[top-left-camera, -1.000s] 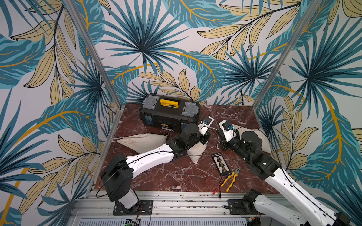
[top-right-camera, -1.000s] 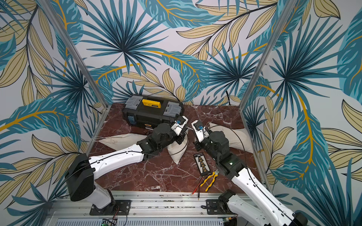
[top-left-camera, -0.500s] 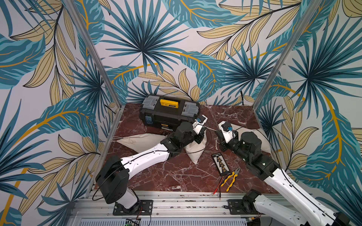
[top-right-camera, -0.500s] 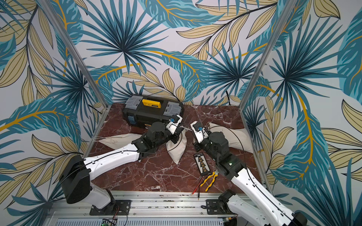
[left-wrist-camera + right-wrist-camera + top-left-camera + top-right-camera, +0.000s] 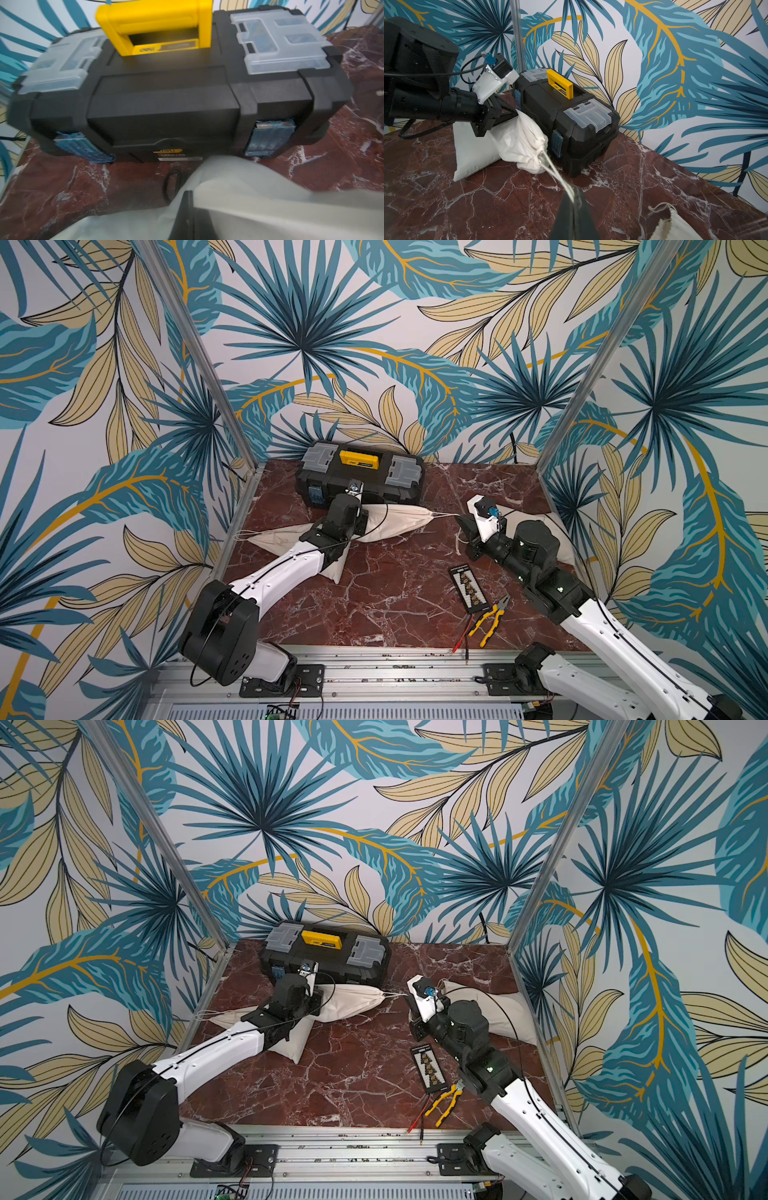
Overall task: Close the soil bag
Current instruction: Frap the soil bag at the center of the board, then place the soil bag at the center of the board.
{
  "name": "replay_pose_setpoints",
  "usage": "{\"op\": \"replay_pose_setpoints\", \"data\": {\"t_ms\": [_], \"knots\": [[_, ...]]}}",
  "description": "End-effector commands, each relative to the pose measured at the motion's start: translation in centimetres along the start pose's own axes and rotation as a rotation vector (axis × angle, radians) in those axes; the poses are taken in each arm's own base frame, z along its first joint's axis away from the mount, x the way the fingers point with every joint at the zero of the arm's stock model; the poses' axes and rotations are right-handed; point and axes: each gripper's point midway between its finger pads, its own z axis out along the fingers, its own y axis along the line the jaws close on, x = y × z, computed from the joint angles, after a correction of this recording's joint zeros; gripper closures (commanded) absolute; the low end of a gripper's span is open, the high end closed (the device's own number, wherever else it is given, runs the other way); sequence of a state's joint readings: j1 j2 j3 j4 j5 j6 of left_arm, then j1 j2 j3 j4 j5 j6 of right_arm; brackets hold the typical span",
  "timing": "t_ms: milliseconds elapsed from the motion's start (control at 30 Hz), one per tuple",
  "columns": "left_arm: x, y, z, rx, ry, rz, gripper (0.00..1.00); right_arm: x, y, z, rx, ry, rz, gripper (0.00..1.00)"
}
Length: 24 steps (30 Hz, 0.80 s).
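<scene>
With left end effector (image 5: 511, 113) gripping the bag (image 5: 521, 135) and right end effector (image 5: 574, 198) gripping the drawstring (image 5: 556, 172), you are risking slippage by overpulling.

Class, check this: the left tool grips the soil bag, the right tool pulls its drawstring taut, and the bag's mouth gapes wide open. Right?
One error: the mouth of the soil bag is cinched shut, as the right wrist view shows. The left tool grips the bag, and the right tool pulls the drawstring taut.
</scene>
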<state>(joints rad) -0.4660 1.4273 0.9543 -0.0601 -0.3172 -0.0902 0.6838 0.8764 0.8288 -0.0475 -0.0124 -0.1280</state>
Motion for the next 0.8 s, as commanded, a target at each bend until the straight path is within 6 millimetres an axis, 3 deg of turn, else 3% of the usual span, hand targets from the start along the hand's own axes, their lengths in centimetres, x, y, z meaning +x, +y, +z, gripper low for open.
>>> {"op": "replay_pose_setpoints", "data": {"t_ms": [0, 133, 233, 333, 400, 467, 533, 667, 700, 767], "knots": [[4.4, 12.3, -2.4, -0.506, 0.154, 0.005, 1.00, -6.5, -3.4, -1.4, 0.130, -0.253, 0.054, 1.00], [4.6, 17.4, -7.4, -0.668, 0.138, -0.043, 1.00, -4.7, -1.8, 2.2, 0.020, -0.208, 0.073, 1.00], [3.8, 21.3, -11.8, -0.803, 0.071, -0.094, 1.00, -3.0, 0.6, 6.0, -0.126, -0.173, 0.099, 1.00], [2.1, 23.8, -14.8, -0.912, -0.043, -0.131, 1.00, -1.7, 2.9, 10.0, -0.264, -0.140, 0.145, 1.00], [1.3, 24.3, -15.7, -0.949, -0.098, -0.145, 1.00, -1.0, 3.8, 12.3, -0.310, -0.120, 0.164, 0.99], [1.1, 24.2, -14.4, -0.921, -0.115, -0.142, 1.00, 0.0, 4.3, 14.2, -0.333, -0.081, 0.172, 0.78], [1.8, 23.2, -11.6, -0.839, -0.079, -0.129, 0.82, 1.3, 4.1, 15.1, -0.315, -0.029, 0.159, 0.65], [5.4, 21.5, -6.1, -0.716, 0.063, -0.124, 0.66, 4.9, 0.7, 14.3, -0.140, 0.138, 0.117, 0.35], [6.1, 21.3, -5.4, -0.702, 0.098, -0.130, 0.59, 6.0, -0.7, 13.7, -0.072, 0.197, 0.097, 0.29], [6.4, 20.5, -4.8, -0.656, 0.130, -0.159, 0.28, 7.4, -4.3, 12.2, 0.088, 0.301, 0.018, 0.19]]}}
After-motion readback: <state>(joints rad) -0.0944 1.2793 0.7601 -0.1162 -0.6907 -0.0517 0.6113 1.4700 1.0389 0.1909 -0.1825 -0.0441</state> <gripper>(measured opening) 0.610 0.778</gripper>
